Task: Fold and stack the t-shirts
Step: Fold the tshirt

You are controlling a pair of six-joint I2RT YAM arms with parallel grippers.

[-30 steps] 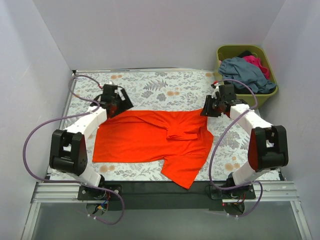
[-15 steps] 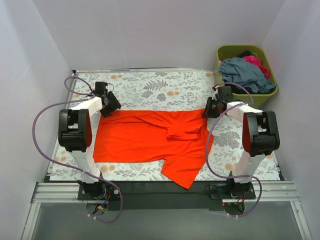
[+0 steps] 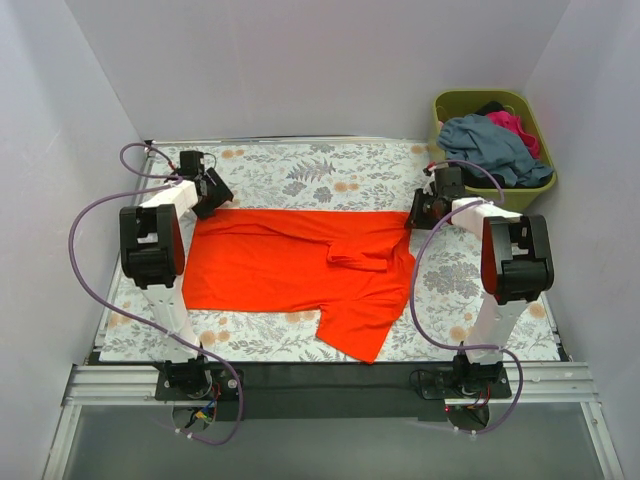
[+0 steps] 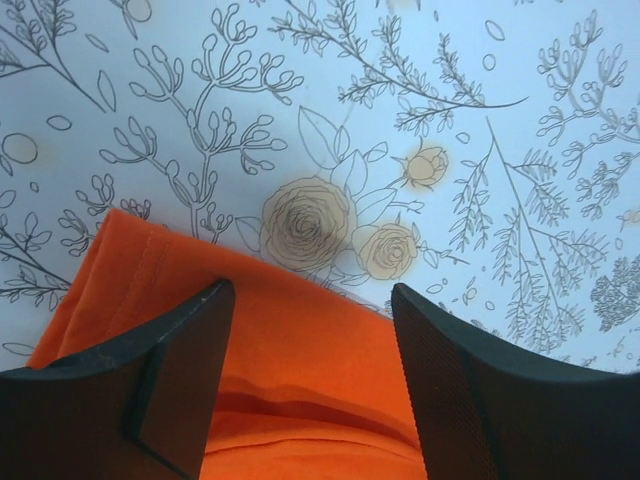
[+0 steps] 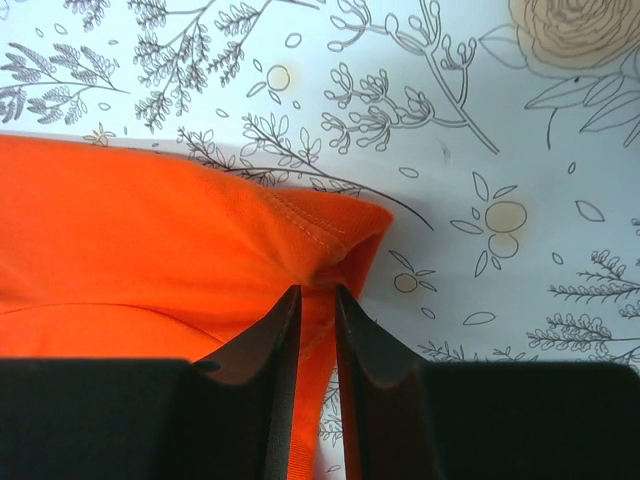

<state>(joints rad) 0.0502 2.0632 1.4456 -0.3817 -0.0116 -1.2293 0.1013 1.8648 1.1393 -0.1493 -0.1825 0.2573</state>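
The bright orange-red t-shirt (image 3: 300,265) lies spread flat across the floral table, one sleeve trailing toward the near edge. My left gripper (image 3: 208,192) is at its far left corner. In the left wrist view the left gripper (image 4: 310,290) is open, with the orange t-shirt (image 4: 300,340) lying between and under the jaws. My right gripper (image 3: 421,211) is at the far right corner. In the right wrist view the right gripper (image 5: 316,292) is nearly shut over a bunched fold of the orange t-shirt (image 5: 150,230).
An olive-green basket (image 3: 543,186) stands at the back right, off the table's corner. It holds a slate grey-blue t-shirt (image 3: 490,145), a magenta-pink one (image 3: 516,126) and a dark one (image 3: 491,107). Floral table cover (image 3: 330,175) shows beyond the shirt. White walls enclose the space.
The left gripper has moved toward the far side and outward. The shirt's far edge has shifted back with it and lies straighter.
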